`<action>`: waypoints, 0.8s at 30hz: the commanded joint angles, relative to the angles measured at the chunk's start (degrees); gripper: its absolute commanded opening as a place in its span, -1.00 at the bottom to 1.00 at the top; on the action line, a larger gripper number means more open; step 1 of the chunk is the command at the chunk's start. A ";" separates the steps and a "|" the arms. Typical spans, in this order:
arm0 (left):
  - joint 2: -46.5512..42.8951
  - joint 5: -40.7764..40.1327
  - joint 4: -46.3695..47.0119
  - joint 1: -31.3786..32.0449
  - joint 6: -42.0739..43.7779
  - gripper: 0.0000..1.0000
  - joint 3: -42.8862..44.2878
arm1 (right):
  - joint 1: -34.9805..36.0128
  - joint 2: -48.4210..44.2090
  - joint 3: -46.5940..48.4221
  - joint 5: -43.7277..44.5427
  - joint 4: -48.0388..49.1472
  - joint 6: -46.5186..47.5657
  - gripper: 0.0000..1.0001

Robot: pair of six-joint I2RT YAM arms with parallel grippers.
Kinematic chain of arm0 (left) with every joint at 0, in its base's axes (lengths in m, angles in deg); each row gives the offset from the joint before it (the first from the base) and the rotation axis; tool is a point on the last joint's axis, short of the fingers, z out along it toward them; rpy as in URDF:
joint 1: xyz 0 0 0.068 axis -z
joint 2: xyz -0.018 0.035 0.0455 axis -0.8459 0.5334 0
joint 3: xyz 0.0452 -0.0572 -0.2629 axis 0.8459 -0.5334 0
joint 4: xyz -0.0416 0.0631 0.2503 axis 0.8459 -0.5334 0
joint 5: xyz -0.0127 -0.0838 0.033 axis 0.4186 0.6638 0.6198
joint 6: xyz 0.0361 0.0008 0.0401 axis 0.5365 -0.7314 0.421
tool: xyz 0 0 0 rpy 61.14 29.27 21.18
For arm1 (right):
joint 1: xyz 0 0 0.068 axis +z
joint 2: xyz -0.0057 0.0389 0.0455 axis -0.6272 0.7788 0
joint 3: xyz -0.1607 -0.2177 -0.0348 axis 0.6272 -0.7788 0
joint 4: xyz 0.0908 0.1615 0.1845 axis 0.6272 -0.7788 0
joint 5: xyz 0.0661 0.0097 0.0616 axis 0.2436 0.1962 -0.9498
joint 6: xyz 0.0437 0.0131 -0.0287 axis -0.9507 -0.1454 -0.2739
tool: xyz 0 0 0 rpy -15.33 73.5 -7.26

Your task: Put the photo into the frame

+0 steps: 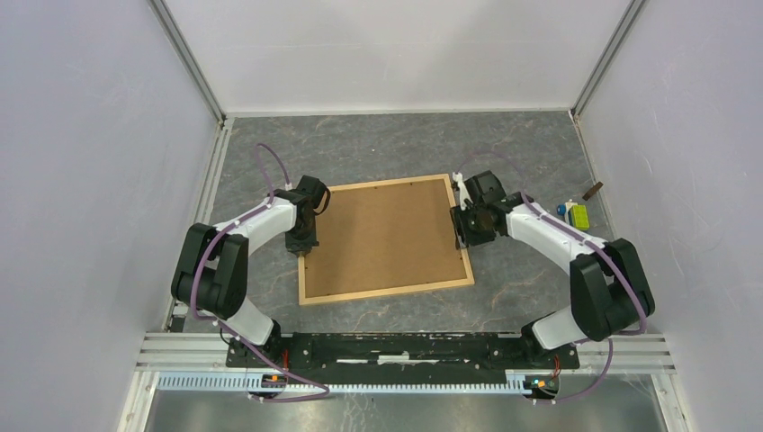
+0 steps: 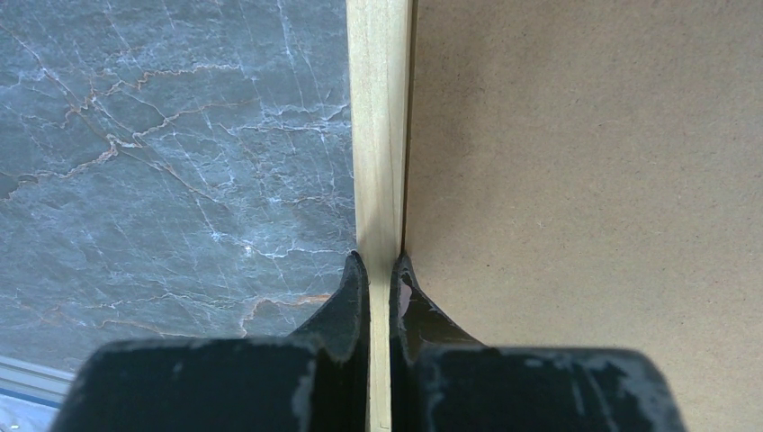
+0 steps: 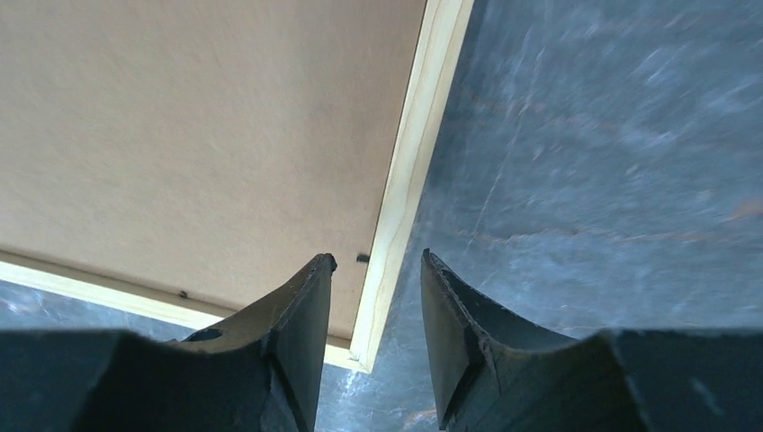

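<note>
Worryingly, the left gripper point(image 2: 379, 261) pinches the frame point(image 2: 378, 108); the right gripper point(image 3: 378, 261) straddles its rail, spread: a one-sided lift could twist it free.

Left gripper point(image 2: 379, 270) pinched shut, right gripper point(image 3: 376, 261) with jaws well apart, both low and pointing downward.

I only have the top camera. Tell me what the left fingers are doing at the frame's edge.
Observer: The left fingers are pinched shut on the frame, one on each side of its light wood rail.
Operator: Now report the right side.
Observer: The right fingers stand apart, straddling the opposite rail without gripping it.
Operator: Check the back for fasteners.
Observer: Two small dark specks, maybe tabs, sit at the edge of the brown backing board. They are too small to identify.
</note>
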 commanded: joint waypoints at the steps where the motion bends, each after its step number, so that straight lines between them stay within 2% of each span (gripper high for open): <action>1: -1.53 -0.19 1.83 -0.51 1.73 -0.96 -0.27 | -1.50 -1.70 5.81 3.52 -1.84 1.76 -0.05; 4: -1.62 0.09 1.91 -0.51 1.76 -0.96 -0.34 | -2.51 0.89 7.04 2.86 0.78 1.37 -0.06; 13: -1.86 1.04 1.97 -0.40 1.82 -0.95 -0.54 | -3.31 12.65 18.27 1.77 1.34 2.48 -0.28; 17: -1.81 1.56 2.27 -0.44 1.77 -0.96 -0.65 | -3.79 15.08 20.21 4.29 1.17 2.92 -0.32; 24: -1.33 2.01 2.30 -0.48 1.89 -0.96 -0.38 | -4.71 19.00 22.36 3.58 1.76 2.48 -0.33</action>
